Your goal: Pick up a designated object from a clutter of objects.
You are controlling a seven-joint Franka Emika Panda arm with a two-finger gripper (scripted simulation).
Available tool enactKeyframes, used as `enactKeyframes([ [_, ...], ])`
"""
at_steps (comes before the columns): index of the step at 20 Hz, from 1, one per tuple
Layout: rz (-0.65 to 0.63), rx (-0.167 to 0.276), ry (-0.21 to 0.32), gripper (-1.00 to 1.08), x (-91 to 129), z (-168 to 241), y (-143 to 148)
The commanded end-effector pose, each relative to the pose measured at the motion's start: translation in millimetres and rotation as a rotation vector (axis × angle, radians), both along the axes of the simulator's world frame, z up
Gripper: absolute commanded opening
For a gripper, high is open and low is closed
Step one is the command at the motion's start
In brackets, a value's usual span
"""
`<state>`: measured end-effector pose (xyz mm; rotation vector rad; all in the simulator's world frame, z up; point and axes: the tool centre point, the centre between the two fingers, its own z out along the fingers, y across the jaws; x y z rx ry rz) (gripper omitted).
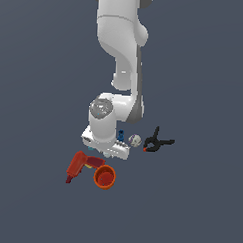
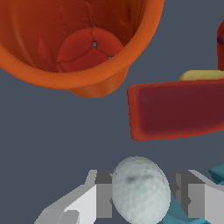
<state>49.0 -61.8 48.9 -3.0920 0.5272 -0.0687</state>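
In the wrist view the small pale white-bluish ball sits between my two grey fingers, which press against both of its sides. My gripper is shut on it. A teal block lies just behind the ball and one finger. In the exterior view my gripper is down low in the clutter, and its hand hides most of the ball. The red power drill and the orange cup lie just beside it. Both also show in the wrist view, the drill and the cup.
A slightly larger speckled grey-white ball lies by the hand on the exterior view's right. A black clamp lies further right. A tiny blue piece stands between the hand and the speckled ball. The floor is dark grey.
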Motion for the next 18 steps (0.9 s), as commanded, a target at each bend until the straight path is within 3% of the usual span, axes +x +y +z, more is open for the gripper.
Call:
enactKeyframes([
  [1, 0.001, 0.0, -0.001, -1.0, -1.3, 7.7, 4.6],
  [9, 0.0, 0.0, 0.005, -1.0, -11.9, 52.0, 31.7],
  [18, -0.001, -0.001, 0.016, -1.0, -30.5, 136.7, 82.3],
])
